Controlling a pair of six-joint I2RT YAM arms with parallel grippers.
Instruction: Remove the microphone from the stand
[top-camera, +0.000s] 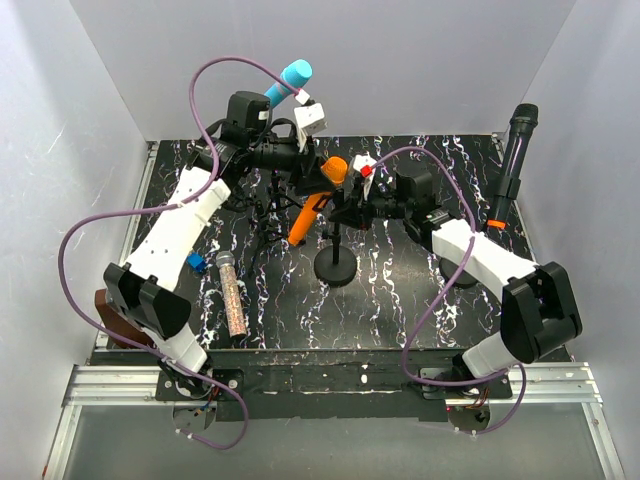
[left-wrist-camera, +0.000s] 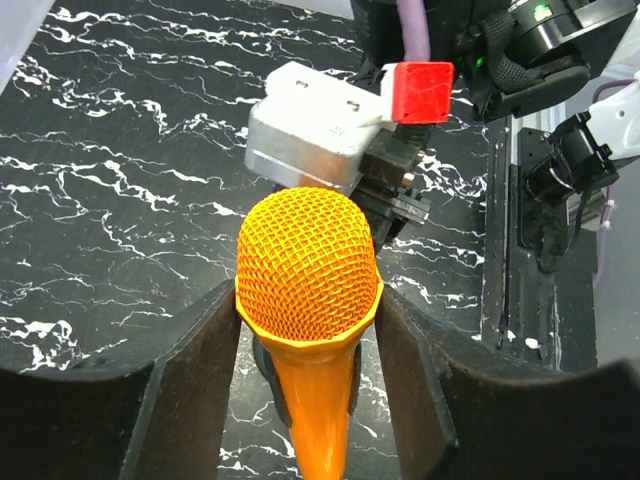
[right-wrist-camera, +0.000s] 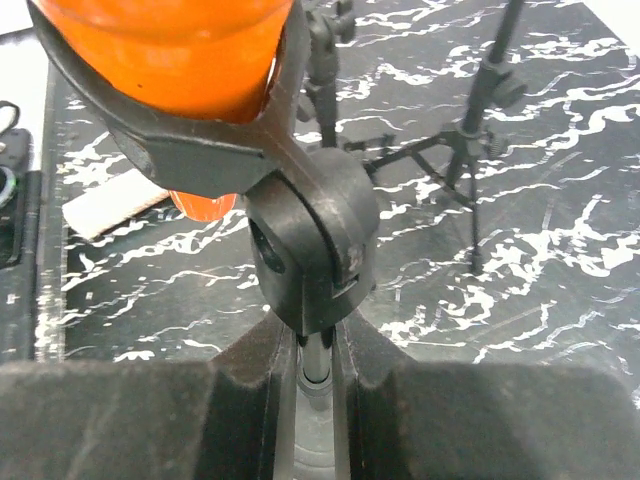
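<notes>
Microphone (left-wrist-camera: 308, 265), orange, sits clipped in its stand (right-wrist-camera: 310, 240) on the counter (top-camera: 400, 300), my left pincer (left-wrist-camera: 308, 300) closing on its head, my right pincer (right-wrist-camera: 315, 345) clamped on the stand below; I judge only the pull-out is left.

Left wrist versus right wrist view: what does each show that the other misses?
Only left wrist: the mesh head of the orange microphone between the jaws of the left pincer, with the other arm's silver box and red block beyond. Only right wrist: the black clip cradling it, the pole inside the right pincer, and a tripod behind. Both: the orange microphone and the marbled table.
</notes>
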